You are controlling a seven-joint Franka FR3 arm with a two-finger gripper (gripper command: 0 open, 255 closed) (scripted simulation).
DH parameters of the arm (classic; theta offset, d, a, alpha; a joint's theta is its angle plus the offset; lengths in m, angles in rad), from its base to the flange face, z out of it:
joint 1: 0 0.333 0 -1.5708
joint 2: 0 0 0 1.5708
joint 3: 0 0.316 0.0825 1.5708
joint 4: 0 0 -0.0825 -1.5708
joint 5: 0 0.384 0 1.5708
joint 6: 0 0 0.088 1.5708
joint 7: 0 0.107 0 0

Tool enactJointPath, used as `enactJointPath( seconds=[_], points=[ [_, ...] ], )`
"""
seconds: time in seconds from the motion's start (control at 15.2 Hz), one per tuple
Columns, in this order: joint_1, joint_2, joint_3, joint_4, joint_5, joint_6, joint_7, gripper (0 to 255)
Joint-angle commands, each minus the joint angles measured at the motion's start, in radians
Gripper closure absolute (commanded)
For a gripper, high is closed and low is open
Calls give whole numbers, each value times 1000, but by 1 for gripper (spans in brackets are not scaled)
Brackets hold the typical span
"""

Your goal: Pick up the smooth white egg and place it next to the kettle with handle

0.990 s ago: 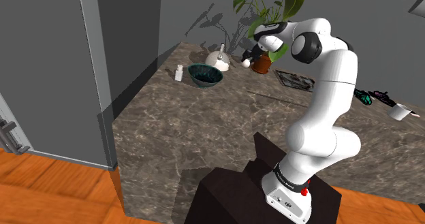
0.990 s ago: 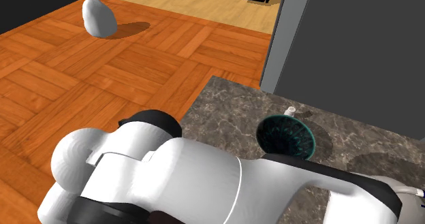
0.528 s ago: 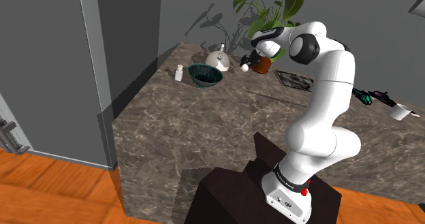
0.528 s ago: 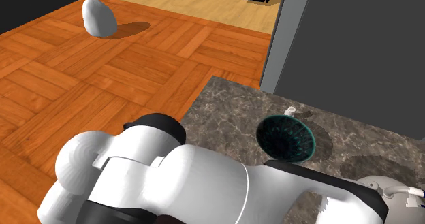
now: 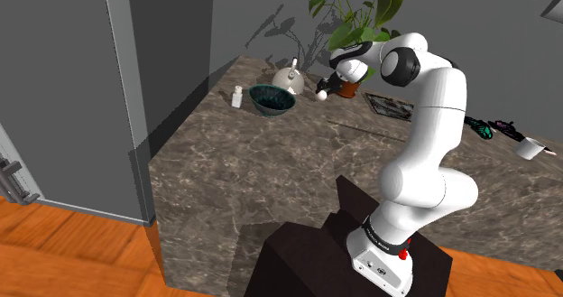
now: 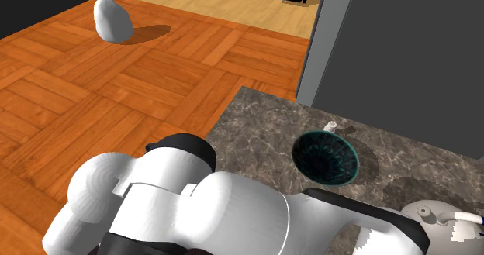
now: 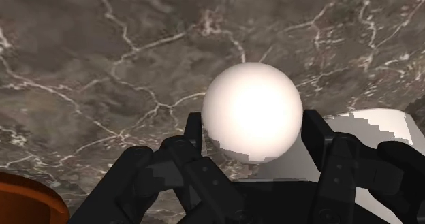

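Between the two black fingers [image 7: 193, 131] of the all-black gripper [image 7: 253, 135] you see the smooth, round white egg [image 7: 252, 112]. The fingers stand narrow, one against each flank of the egg, clasping it. Beneath lies the dark, white-veined marble countertop [image 7: 102, 66]; you cannot tell whether the egg touches the stone or hangs just above it. A brown rounded rim [image 7: 24, 197] shows close beside one finger.

Shoulder view: you find the egg [image 5: 322, 93] at the tip of the white arm [image 5: 429, 115]. It lies between the pale kettle with a handle [image 5: 287, 77] on that view's left and the brown plant pot [image 5: 347, 88] on its right, near both. Farther left stand the dark, teal-lined bowl [image 5: 272, 99] and the small white bottle [image 5: 237, 97], near each other but apart. A flat dark tray [image 5: 391, 106] lies right of the pot, and a white cup [image 5: 532, 147] stands well apart near the right edge. The dark box stand [image 5: 298, 259] is at the lower right.

Second exterior view: the arm's white links [image 6: 194, 215] cover the foreground. Beyond them you see the bowl [image 6: 326, 157] with the bottle [image 6: 331, 126] just behind it, and the kettle [image 6: 431, 213] at the lower right. A white tied sack [image 6: 112, 19] rests on the orange parquet floor [image 6: 116, 98].
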Motion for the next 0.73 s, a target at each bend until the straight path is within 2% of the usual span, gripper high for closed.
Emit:
enactJointPath(
  seconds=[0.0, 0.26, 0.33, 0.66],
  points=[
    [0, 1, 0, 0, 0, 2, -1, 255],
    [0, 1, 0, 0, 0, 2, -1, 255],
    [0, 1, 0, 0, 0, 2, -1, 0],
    [0, 1, 0, 0, 0, 1, -1, 0]
  ],
)
